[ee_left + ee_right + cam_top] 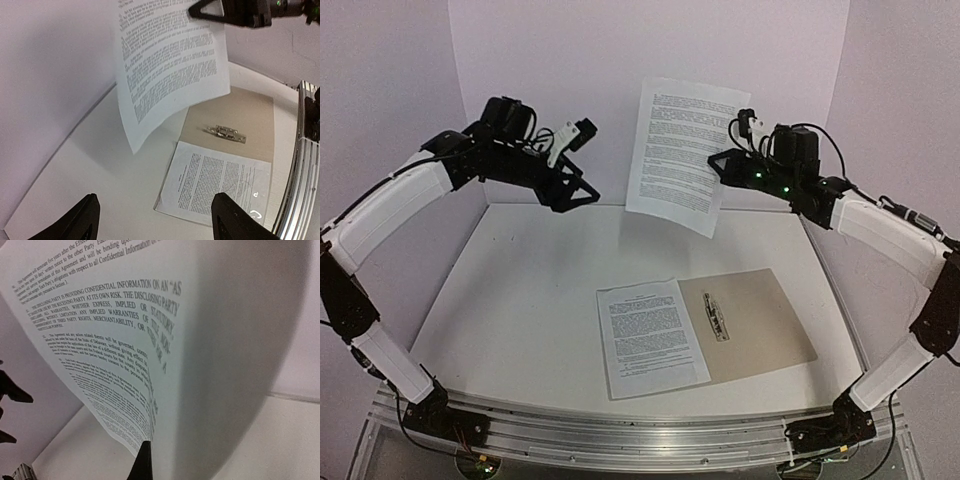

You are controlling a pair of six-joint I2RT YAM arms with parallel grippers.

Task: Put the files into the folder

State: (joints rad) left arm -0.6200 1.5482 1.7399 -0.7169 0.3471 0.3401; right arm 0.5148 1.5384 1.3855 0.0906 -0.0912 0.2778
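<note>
With the right pincer [718, 163] clenched on the edge of a printed sheet [680, 150] hanging above the table [520, 300] and the left pincer [582, 195] released nearby, I reckoned it wanted lowering slowly and square onto the other sheet [648, 335] lying on the left part of the tan folder [770, 320].

The left arm [390, 205], at frame left, and the right arm [885, 235], at frame right, wear white shells over long links, with black joints and thin black cables. The left gripper [578, 198] has black triangular fingers. Green lights [758, 175] dot the right wrist.
</note>
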